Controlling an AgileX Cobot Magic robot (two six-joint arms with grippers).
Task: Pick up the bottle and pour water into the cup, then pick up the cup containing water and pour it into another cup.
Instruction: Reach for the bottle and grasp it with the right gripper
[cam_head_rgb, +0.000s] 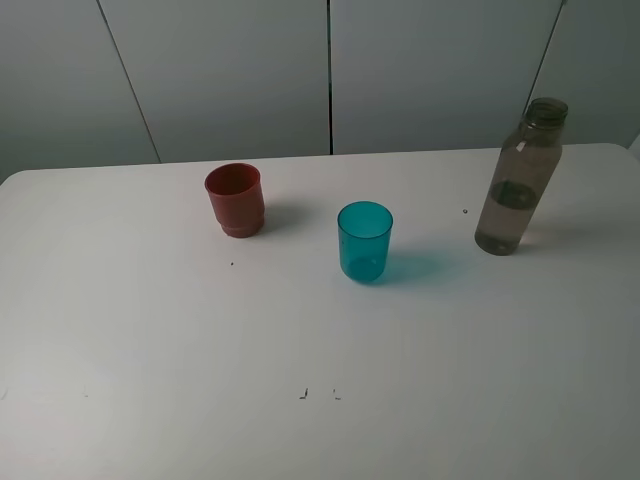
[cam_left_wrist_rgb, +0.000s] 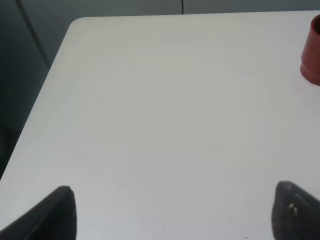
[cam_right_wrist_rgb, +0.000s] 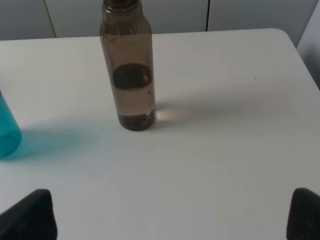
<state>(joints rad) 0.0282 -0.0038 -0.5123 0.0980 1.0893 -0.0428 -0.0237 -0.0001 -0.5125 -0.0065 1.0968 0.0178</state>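
Your right pincer (cam_right_wrist_rgb: 171, 194) is wide open and holds nothing. The bottle (cam_right_wrist_rgb: 129, 75) stands upright on the white table (cam_right_wrist_rgb: 225, 150) in front of it, partly full. The blue cup (cam_head_rgb: 364, 240) stands near the middle of the table, apart from the bottle. Your left pincer (cam_left_wrist_rgb: 175, 191) is wide open too, holding nothing. The red cup (cam_head_rgb: 235, 200) stands to the left of the blue cup, not touching it.
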